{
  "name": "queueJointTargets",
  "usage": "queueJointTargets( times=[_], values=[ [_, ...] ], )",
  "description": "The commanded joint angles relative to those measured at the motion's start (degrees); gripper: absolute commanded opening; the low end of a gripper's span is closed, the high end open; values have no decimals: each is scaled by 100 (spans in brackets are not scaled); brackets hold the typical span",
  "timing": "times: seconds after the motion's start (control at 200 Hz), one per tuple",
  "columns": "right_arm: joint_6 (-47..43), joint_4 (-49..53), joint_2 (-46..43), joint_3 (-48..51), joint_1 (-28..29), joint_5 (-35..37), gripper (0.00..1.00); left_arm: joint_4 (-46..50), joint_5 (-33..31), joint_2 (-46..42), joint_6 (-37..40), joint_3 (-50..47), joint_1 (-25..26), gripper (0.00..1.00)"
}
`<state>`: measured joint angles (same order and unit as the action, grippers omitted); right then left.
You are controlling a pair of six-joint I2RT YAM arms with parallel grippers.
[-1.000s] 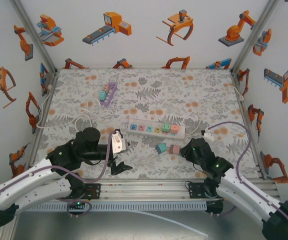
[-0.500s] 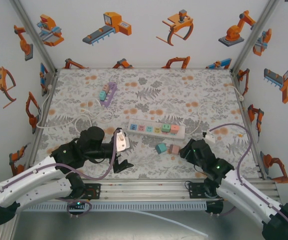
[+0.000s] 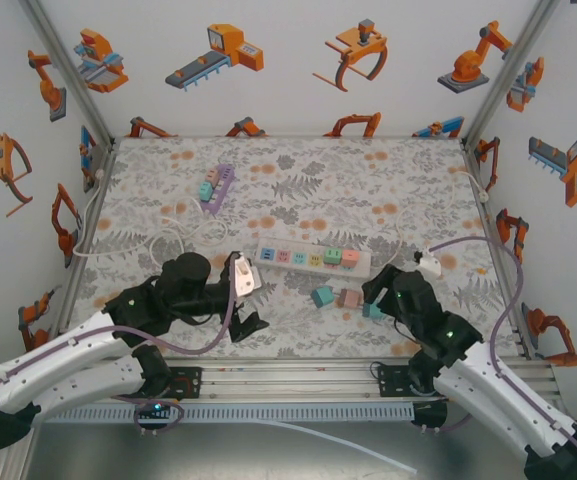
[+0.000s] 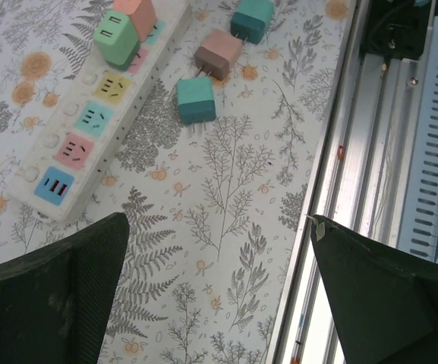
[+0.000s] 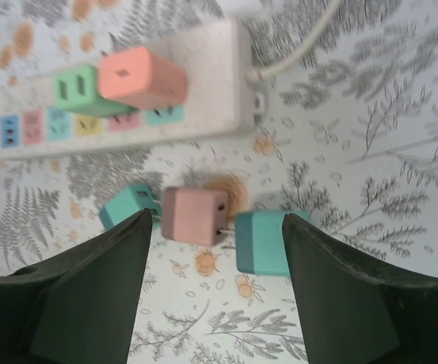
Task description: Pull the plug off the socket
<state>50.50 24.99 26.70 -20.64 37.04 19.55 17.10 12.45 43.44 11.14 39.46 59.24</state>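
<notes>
The salmon plug (image 5: 141,78) sits pushed into the socket at the cable end of the white power strip (image 5: 211,91). The green plug (image 5: 78,89) is seated in the socket next to it. In the right wrist view the strip lies ahead of the right jaws, beyond three loose plugs lying on the desk (image 5: 370,114). A light teal plug (image 5: 127,206) lies just off the tip of one finger (image 5: 89,296), and a pink plug (image 5: 196,215) lies in line with the gap. A dark teal plug (image 5: 264,243) lies just beside the inner edge of the other finger (image 5: 370,303); whether it touches that finger cannot be told. The right jaws are parted and grasp nothing.

In the left wrist view the left jaws are spread wide, released and empty, above bare desk. The metal rail (image 4: 355,152) at the desk's edge runs along one side of them. The strip lies ahead of them on the opposite side from the rail, with the same three loose plugs ahead of the gap, well clear of the fingertips.

In the top view a purple power strip (image 3: 217,186) carrying small plugs lies well beyond the left jaws, toward the far part of the desk.
</notes>
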Motion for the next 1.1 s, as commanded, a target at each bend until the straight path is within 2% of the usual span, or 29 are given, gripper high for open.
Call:
queueJointTargets(
  times=[0.0, 0.12, 0.21, 0.365, 0.486, 0.581, 0.661, 0.786, 0.956, 1.091],
  values=[
    [-857, -323, -49, -441, -3, 572, 65, -688, -759, 35, -750, -137, 25, 97],
    [-1939, -1456, -60, -495, -3, 602, 65, -1054, -1955, 293, -1579, -58, -13, 97],
    [-3055, -2485, -28, -452, -3, 434, 65, -811, -2746, 595, -2319, 231, -149, 97],
    [-5147, -4006, 293, -353, -3, 48, 66, -180, -2880, 1077, -3445, 742, -659, 97],
    [-6456, -4500, 740, -454, -3, -780, 71, 134, -3091, 1350, -3970, 951, -978, 97],
    [-6910, -4372, 1144, -733, -3, -1548, 73, 214, -3208, 1527, -4376, 1008, -1270, 97],
    [-7165, -4009, 1602, -1059, -3, -1929, 77, 128, -2792, 1706, -4746, 1010, -1686, 97],
    [-7190, -2455, 2552, -2101, -7, -2178, 81, 108, -2054, 2140, -5087, 1168, -2251, 97],
    [-6878, -725, 3872, -3484, -30, -2331, 82, 253, -1906, 2664, -4948, 1395, -2546, 97],
    [-6940, 10, 4707, -4165, -65, -2597, 82, 123, -1590, 2985, -5001, 1415, -2720, 97]
  ],
)
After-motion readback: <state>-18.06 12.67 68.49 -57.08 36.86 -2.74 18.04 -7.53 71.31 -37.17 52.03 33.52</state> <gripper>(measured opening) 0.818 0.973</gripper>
